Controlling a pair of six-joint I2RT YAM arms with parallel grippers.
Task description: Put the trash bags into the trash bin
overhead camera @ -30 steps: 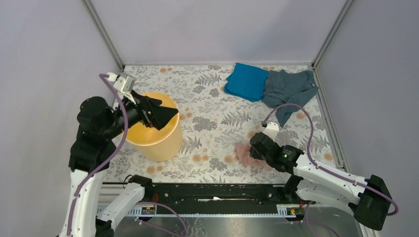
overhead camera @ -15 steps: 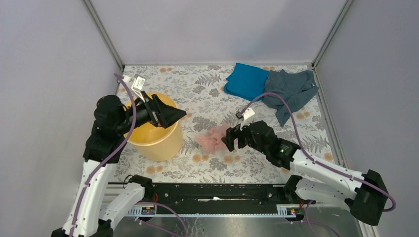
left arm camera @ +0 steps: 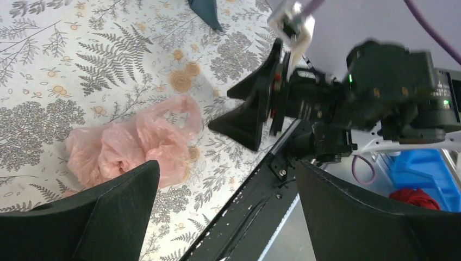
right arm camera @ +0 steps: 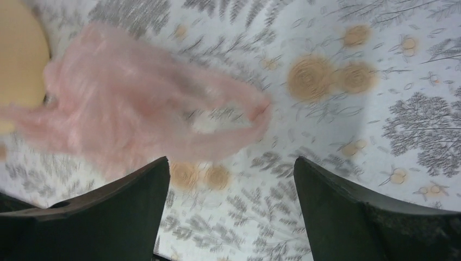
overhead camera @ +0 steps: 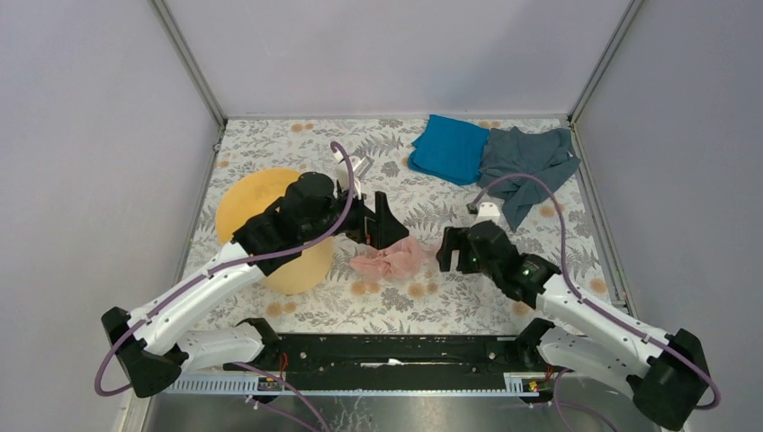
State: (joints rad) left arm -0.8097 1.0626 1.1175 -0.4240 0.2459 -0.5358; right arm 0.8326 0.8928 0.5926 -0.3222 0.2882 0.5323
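Observation:
The trash bag (overhead camera: 389, 261) is a crumpled pale-pink film lying on the floral table, just right of the trash bin (overhead camera: 245, 200), a yellow-orange bucket partly covered by my left arm. My left gripper (overhead camera: 382, 220) hangs open well above and behind the bag, which shows by its left finger in the left wrist view (left arm camera: 130, 147), with nothing between the left gripper's (left arm camera: 227, 166) fingers. My right gripper (overhead camera: 447, 250) stands open a little right of the bag, empty. In the right wrist view the bag (right arm camera: 136, 109) lies ahead of the right gripper (right arm camera: 230, 163), with the bin's edge (right arm camera: 19, 54) at far left.
A blue cloth (overhead camera: 450, 148) and a grey-blue cloth (overhead camera: 526, 162) lie at the back right. Grey walls close in three sides. The black base rail (overhead camera: 387, 351) runs along the near edge. My right gripper (left arm camera: 251, 103) faces the left wrist camera across the bag.
My right gripper carried the bag left, opened and let it go, then drew back slightly. My left arm swung right from over the bin to above the bag.

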